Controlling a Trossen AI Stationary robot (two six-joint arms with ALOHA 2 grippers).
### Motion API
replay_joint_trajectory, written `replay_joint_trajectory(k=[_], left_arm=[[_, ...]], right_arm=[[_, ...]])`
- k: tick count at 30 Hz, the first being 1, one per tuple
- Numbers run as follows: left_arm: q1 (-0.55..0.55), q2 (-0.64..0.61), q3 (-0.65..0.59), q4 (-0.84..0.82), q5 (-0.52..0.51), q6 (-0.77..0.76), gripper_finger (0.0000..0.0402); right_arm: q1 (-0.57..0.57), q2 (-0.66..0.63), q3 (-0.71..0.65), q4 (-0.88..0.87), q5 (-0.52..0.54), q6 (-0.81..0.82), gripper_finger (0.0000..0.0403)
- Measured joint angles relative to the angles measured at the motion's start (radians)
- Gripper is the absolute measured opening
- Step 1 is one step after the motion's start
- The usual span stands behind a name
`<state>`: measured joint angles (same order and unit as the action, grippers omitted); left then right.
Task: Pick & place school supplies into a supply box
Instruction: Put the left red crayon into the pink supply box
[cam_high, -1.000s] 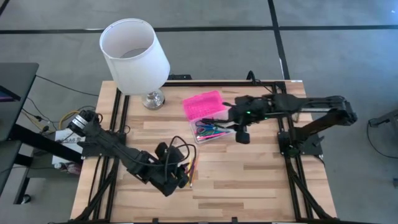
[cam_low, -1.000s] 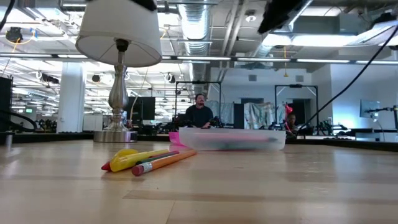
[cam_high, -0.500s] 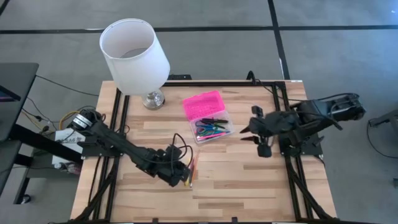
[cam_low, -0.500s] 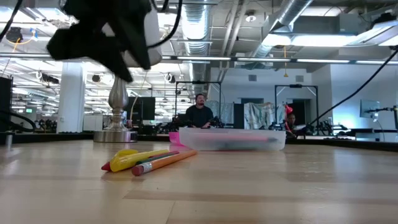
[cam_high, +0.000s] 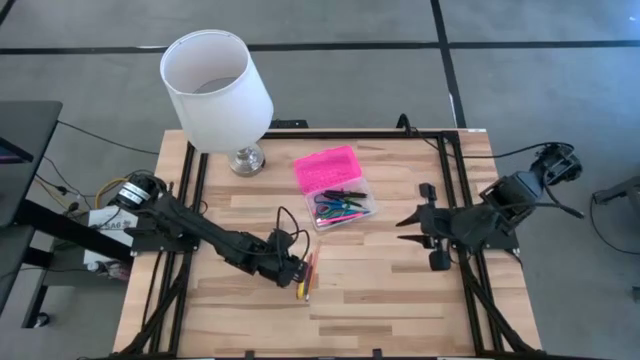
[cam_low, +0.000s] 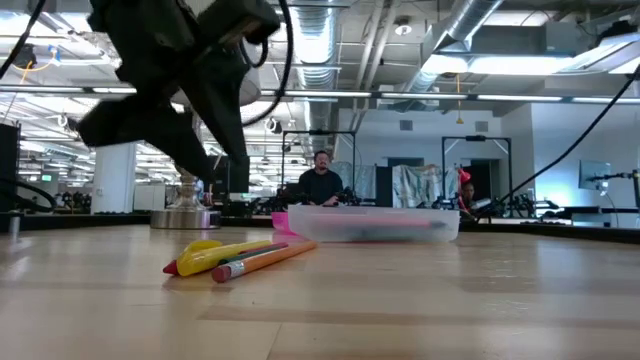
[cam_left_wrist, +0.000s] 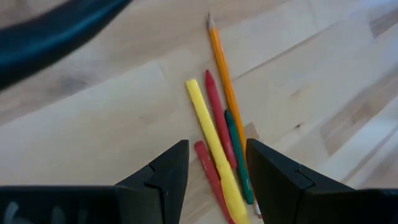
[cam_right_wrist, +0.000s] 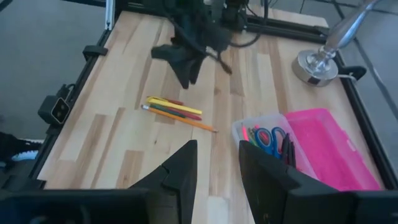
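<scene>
Since a second ago I see the right arm pulled back from over the supply box to the table's three o'clock edge, while the left arm has reached in toward the loose pens.

On the table, the lamp stands at about eleven o'clock. The supply box sits just past centre toward one o'clock, its pink lid folded open on the far side and its clear base holding blue-handled scissors among several pens.

My left gripper hangs at about eight o'clock of centre, fingers parted and empty, right over the loose pens and pencil. My right gripper waits at three o'clock, fingers spread, carrying nothing.

From the left wrist I can sort that cluster: a yellow marker, two red pens, a green one and an orange pencil, lying side by side. From table height red and green pens show beside the yellow marker and pencil, and a person sits in the room beyond the box.
</scene>
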<state>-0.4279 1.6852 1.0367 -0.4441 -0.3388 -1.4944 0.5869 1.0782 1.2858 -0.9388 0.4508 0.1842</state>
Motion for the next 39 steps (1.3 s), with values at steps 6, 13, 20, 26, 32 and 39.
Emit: replay_joint_trajectory(k=[6, 13, 20, 26, 32, 39], left_arm=[[0.001, 0.104, -0.002, 0.133, 0.09, 0.039, 0.0154], [-0.001, 0.149, -0.002, 0.166, 0.096, 0.017, 0.0154], [-0.002, 0.149, -0.002, 0.129, 0.107, 0.015, 0.0154], [-0.002, 0.15, -0.001, 0.08, 0.125, -0.006, 0.0154], [-0.002, 0.15, 0.0, 0.088, 0.122, -0.005, 0.0153], [-0.003, 0.15, 0.0, 0.105, 0.125, -0.005, 0.0132]], right_arm=[[0.044, 0.0, 0.0, -0.007, 0.054, 0.019, 0.0111], [0.048, 0.0, 0.0, -0.048, 0.056, 0.069, 0.0111], [0.048, 0.0, 0.0, -0.056, 0.056, 0.078, 0.0111], [0.048, 0.0, 0.0, -0.056, 0.056, 0.078, 0.0111], [0.048, 0.0, 0.0, -0.056, 0.056, 0.078, 0.0111], [0.048, 0.0, 0.0, -0.056, 0.07, 0.079, 0.0111]])
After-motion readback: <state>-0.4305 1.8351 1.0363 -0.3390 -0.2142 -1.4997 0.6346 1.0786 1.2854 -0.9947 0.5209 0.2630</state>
